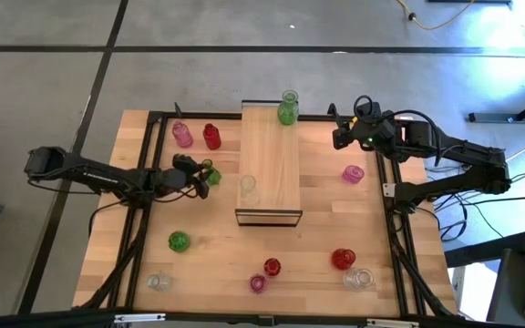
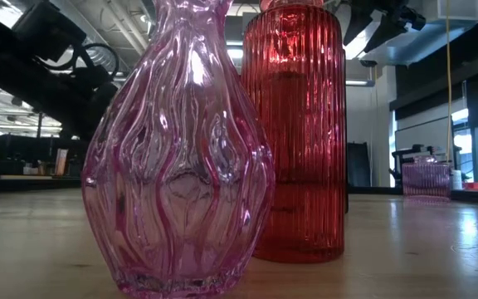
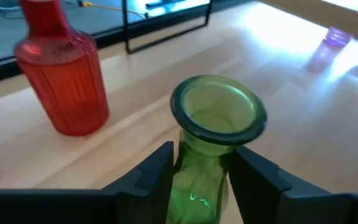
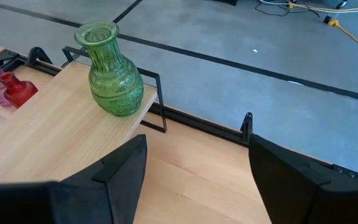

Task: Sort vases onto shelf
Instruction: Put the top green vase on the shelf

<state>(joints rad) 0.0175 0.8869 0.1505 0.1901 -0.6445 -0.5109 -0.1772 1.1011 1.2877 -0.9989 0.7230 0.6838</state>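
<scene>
2 vases already stand on the shelf (image 1: pixel 270 159): a green one (image 1: pixel 287 107) at its far end and a clear one (image 1: pixel 248 189) near the dark-framed near end. The rest are spread over the counter (image 1: pixel 326 228), among them a pink vase (image 1: pixel 181 135) and a red vase (image 1: pixel 211 136) beside the far left corner.

The left end effector (image 1: pixel 204 178) sits just left of the shelf with its 2 fingers (image 3: pixel 151 177) about halfway closed on either side of the neck of a small green vase (image 3: pixel 211 134). The pads look to be touching or just short of the glass, so I cannot say the grip is firm. The vase stands upright, its long axis vertical, its mouth toward the wrist camera.

What the coming move turns on: the shelf lies directly to the right of this vase, a short reach, and its top is higher than the counter, so the vase would need lifting before it travels sideways. The left arm is clearly the nearer one.

The right end effector (image 4: pixel 197 177) hangs partly open and empty over the far right corner, near the shelf's far end.
</scene>
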